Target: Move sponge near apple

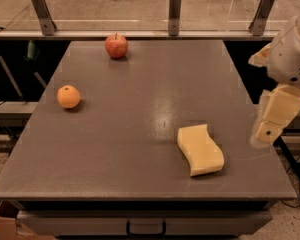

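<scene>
On the near right part of the desk [130, 169] lies the sponge [200, 149], flat, its long axis running from far-left to near-right, wavy sides facing left and right. Just beside it, off the desk's right edge and raised above the surface, hangs the gripper [268, 126], pointing downward. The sponge lies to the gripper's left and a little nearer the camera. Whether the gripper is spread or pressed together cannot be told from this view; it holds nothing. The apple [116, 45] stands well apart at the far edge, left of centre, diagonally across from the sponge. An orange [69, 96] sits near the left edge, off the straight line between them. By my judgement the grasp is not yet begun: the gripper must come leftward over the sponge and close across its short width.
</scene>
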Action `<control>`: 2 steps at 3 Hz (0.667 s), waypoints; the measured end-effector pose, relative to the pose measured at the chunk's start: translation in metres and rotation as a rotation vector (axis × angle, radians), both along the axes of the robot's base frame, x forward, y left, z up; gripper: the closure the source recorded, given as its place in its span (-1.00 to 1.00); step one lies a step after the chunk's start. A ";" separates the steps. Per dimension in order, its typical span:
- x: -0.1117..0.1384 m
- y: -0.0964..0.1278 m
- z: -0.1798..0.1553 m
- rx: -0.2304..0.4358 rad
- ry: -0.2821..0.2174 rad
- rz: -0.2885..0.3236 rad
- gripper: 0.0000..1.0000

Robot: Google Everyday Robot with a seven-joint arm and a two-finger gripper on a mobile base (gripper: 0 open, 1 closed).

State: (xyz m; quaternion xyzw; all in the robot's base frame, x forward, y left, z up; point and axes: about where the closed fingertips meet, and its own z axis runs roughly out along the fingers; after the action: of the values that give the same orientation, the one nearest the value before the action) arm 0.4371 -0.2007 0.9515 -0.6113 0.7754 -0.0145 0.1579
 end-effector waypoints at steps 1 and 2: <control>-0.008 0.021 -0.045 0.058 0.061 0.029 -1.00; -0.014 0.039 -0.075 0.105 0.085 0.053 -1.00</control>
State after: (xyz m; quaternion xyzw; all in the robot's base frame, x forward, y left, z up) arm 0.4233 -0.1618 0.8767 -0.6227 0.7645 0.0565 0.1569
